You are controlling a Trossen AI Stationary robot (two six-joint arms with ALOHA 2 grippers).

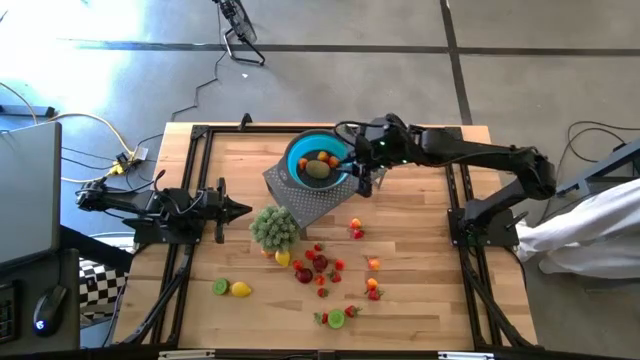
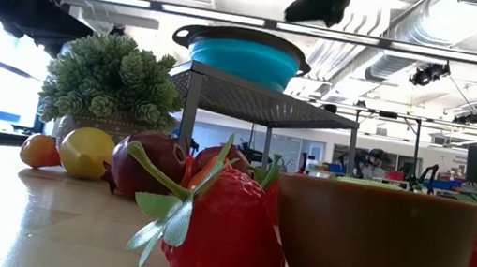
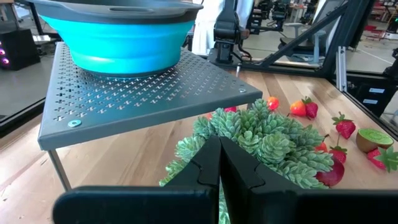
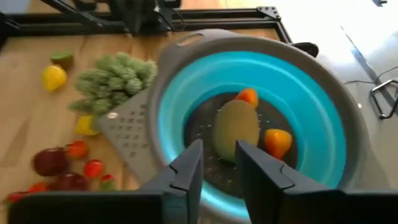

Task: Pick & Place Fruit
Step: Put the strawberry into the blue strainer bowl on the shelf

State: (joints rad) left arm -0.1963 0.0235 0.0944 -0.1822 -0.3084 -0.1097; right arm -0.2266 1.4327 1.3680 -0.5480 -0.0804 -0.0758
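Four fruit pieces lie in the blue bowl; most remain on the surface. The right tool hangs spread and empty above the bowl; the left tool waits, pressed together.

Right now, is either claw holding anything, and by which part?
Nothing held. Right claw hangs empty, fingers apart, above the round blue bowl; left claw is shut on nothing.

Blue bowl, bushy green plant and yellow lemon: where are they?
Round blue bowl (image 1: 300, 153): high view, bare inner wall.
Bushy green plant (image 1: 273, 226): high view, leafy top.
Small yellow lemon (image 1: 241, 289): high view, middle.
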